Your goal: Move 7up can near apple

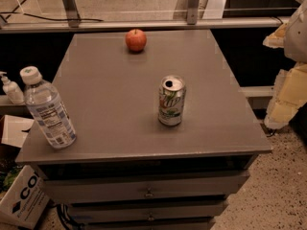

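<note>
One 7up can [171, 101], one apple [136, 40], one bottle [48, 110]; hand [287, 78] right edge, state unclear.

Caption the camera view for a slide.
7up can upright mid-cabinet, apple near the far edge, water bottle front-left, gripper beyond the right side.

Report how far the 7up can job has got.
Nothing looks done: the 7up can stands upright in the middle of the cabinet top, well apart from the apple at its far edge. Nothing is in hand; the gripper hangs off to the right. Grasping, carrying and placing all remain.
</note>
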Robot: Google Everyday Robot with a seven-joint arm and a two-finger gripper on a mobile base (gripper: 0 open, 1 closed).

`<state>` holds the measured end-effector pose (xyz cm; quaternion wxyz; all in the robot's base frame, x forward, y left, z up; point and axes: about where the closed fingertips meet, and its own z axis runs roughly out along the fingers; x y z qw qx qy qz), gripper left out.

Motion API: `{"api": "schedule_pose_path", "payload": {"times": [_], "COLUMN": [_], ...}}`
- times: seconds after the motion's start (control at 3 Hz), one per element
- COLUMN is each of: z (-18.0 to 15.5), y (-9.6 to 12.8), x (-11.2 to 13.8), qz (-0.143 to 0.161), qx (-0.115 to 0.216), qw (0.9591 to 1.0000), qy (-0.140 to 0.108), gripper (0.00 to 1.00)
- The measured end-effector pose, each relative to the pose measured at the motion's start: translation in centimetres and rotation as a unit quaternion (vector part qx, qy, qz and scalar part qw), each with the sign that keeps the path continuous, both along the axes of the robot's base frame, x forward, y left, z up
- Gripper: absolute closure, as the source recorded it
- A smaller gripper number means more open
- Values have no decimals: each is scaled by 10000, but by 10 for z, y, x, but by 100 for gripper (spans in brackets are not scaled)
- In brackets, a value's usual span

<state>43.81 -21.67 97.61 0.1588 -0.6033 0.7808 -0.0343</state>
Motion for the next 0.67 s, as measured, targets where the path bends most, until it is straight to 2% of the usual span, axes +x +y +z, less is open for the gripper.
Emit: {"api": "schedule_pose_path", "payload": {"times": [0.33, 0.67], "z": [0, -11], "y": [0, -2], "x": [0, 3], "qz": [0, 5], "qx": [1, 317], "qw": [10000, 9995], "qy": [-1, -9], "gripper": [0, 0]}}
